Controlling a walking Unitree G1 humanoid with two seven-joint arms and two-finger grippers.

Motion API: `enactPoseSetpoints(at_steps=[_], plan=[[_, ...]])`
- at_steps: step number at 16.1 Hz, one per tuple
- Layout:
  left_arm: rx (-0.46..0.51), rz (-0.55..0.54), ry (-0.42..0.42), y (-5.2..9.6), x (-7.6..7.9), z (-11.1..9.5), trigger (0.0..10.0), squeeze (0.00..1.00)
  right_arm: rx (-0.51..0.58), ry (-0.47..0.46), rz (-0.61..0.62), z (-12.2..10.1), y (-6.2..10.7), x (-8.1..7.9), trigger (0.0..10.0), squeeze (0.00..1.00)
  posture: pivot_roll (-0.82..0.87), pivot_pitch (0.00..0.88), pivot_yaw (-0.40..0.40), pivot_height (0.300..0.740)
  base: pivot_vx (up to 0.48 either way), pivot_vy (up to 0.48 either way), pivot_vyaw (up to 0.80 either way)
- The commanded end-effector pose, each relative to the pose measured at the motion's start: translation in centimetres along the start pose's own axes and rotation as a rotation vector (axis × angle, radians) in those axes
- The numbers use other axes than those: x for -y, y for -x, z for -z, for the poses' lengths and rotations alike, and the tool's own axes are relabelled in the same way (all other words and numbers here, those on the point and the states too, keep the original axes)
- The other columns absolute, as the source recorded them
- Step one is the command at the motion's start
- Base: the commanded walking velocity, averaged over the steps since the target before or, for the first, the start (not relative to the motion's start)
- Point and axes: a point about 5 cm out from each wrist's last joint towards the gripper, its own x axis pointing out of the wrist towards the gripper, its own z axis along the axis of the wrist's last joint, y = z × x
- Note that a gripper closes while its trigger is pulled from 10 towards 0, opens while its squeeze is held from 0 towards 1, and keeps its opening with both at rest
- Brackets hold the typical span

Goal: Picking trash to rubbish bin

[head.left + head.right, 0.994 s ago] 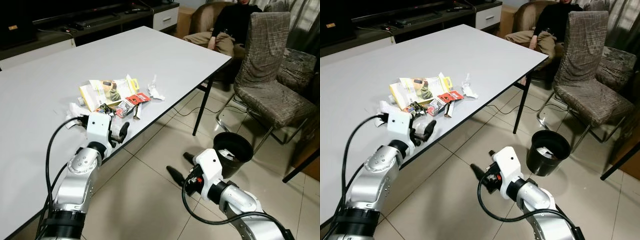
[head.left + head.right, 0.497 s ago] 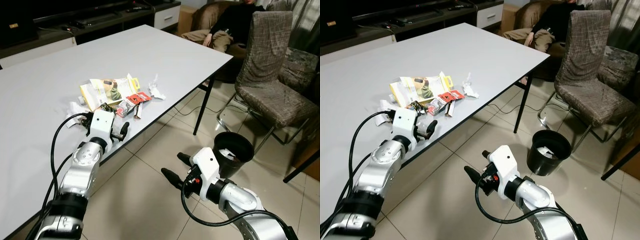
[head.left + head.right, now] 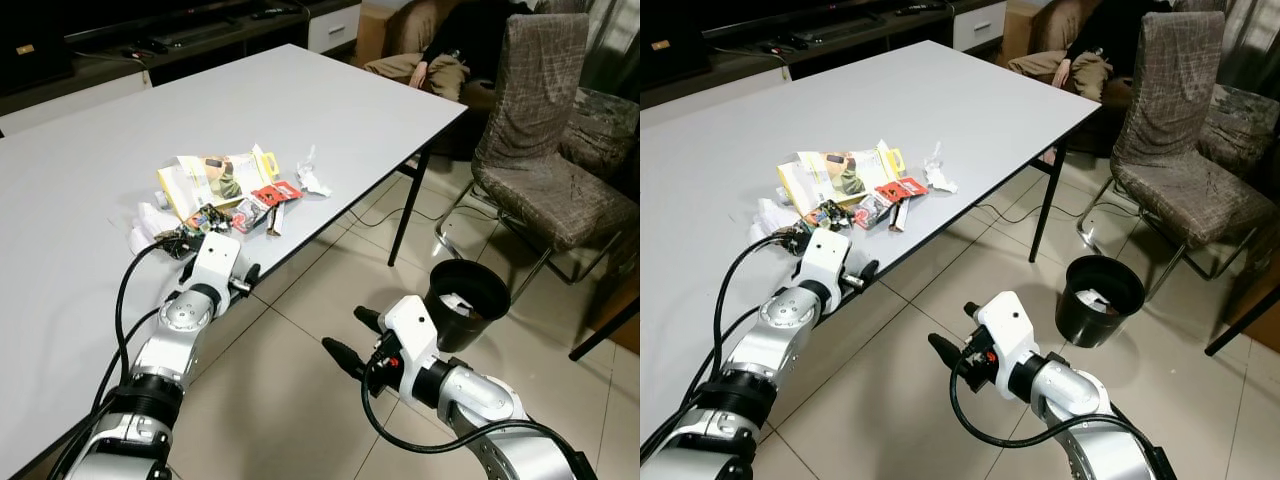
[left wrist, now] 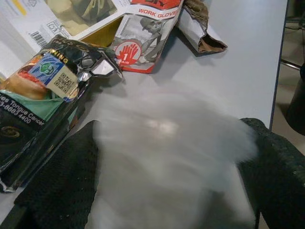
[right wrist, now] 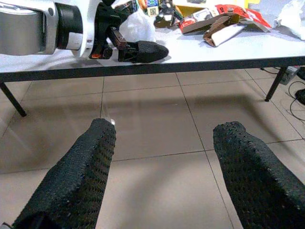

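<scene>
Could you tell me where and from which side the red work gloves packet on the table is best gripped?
I would grip the red work gloves packet by its free end pointing toward the table edge, coming from that edge side. It lies flat, and its other end is crowded by the yellow carton and the dark foil wrapper, so the free end looks most reachable.

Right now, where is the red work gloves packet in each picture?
Left eye view: red work gloves packet in the trash pile near the table's front edge.
Right eye view: same pile.
Left wrist view: ahead of the fingers.
Right wrist view: on the tabletop.
Shared landmark: yellow box.
</scene>
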Motion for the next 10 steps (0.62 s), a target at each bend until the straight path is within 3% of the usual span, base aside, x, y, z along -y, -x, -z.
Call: enactPoseSetpoints(at_steps=[1,3,4,6,7,8,10], plan=[[0.001,-0.009,-0.005,-0.22,-0.17,-0.23,10.0,0.00,-0.003,0.018,0.014,-0.31,0.03,0.29,10.0,0.00,-0.14,0.000,-0.007,0.740,0.000,0.000,0.00],[0.003,-0.014,0.005,-0.41,-0.37,-0.38,10.0,0.00,0.002,0.011,-0.001,-0.42,0.00,0.18,10.0,0.00,-0.15,0.000,-0.008,0.740,0.000,0.000,0.00],[0.007,-0.022,0.017,-0.51,-0.58,-0.49,6.0,0.00,0.001,0.015,-0.028,-0.48,-0.03,-0.06,10.0,0.00,-0.14,0.000,-0.009,0.740,0.000,0.000,0.00],[0.008,-0.016,0.011,-0.51,-0.69,-0.43,2.9,0.00,-0.001,0.032,-0.037,-0.52,-0.11,-0.17,10.0,0.00,-0.14,0.000,-0.005,0.740,0.000,0.000,0.00],[0.008,-0.015,0.006,-0.48,-0.68,-0.38,2.5,0.00,-0.001,0.032,-0.035,-0.51,-0.11,-0.15,10.0,0.00,-0.14,0.000,-0.005,0.740,0.000,0.000,0.00],[0.010,-0.015,0.014,-0.51,-0.68,-0.38,0.0,0.00,-0.001,0.032,-0.034,-0.52,-0.17,-0.11,10.0,0.00,-0.14,0.000,-0.005,0.740,0.000,0.000,0.00],[0.014,-0.005,0.017,-0.58,-0.59,-0.41,0.0,0.00,-0.002,0.033,-0.034,-0.48,-0.20,-0.13,10.0,0.00,-0.15,0.000,-0.006,0.740,0.000,0.000,0.00]])
